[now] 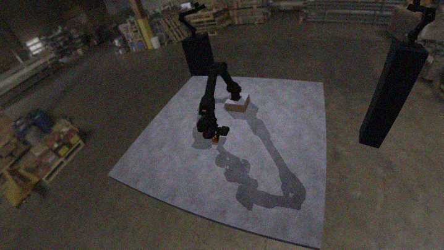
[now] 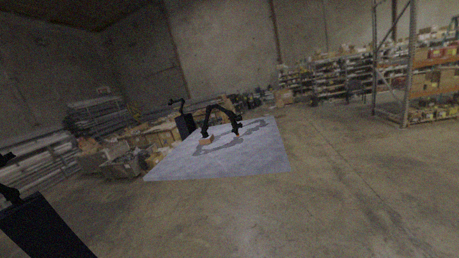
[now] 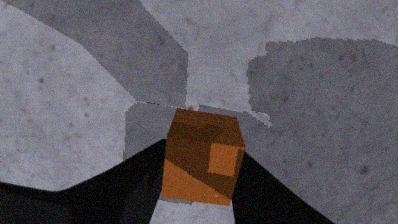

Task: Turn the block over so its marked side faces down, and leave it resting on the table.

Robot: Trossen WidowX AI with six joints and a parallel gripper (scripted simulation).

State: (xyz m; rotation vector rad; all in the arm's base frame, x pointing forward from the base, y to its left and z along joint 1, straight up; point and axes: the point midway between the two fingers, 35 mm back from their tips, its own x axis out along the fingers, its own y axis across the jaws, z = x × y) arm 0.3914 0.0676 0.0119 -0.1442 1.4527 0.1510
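Observation:
An orange block is between the two black fingers, which touch it on opposite sides in the wrist view. My gripper points down and is shut on the block, close over the pale grey table. Whether a small gap separates the block from the table is hard to tell. Bright and dark patches cross its visible faces; I cannot tell a mark from the light. Its underside is hidden.
The arm's base stands on a low box with a pale top and brown sides, on the table. Dark pedestals with other arms stand beyond the table's edges, one behind it and another farther off. Arm shadows cross the table.

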